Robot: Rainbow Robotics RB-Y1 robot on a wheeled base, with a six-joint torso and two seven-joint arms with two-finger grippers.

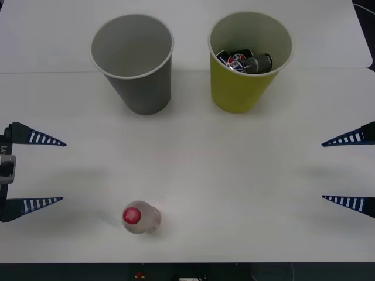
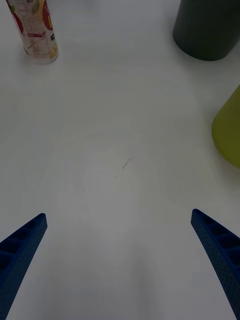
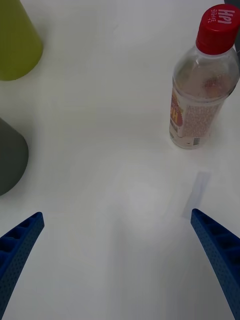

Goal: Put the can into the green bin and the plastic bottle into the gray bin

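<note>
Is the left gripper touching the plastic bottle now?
Apart. In the front view the left gripper sits open at the table's left edge, with bare table between it and the upright plastic bottle. The left wrist view shows the same gap.

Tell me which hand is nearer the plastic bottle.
Left. The left hand sits open a short way from the plastic bottle, which stands toward the table's near edge; the right hand waits open at the far side, well away.

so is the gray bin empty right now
Yes, in the front view the gray bin shows only its bare pale inside, while the plastic bottle stands on the table near the left pincer.
</note>
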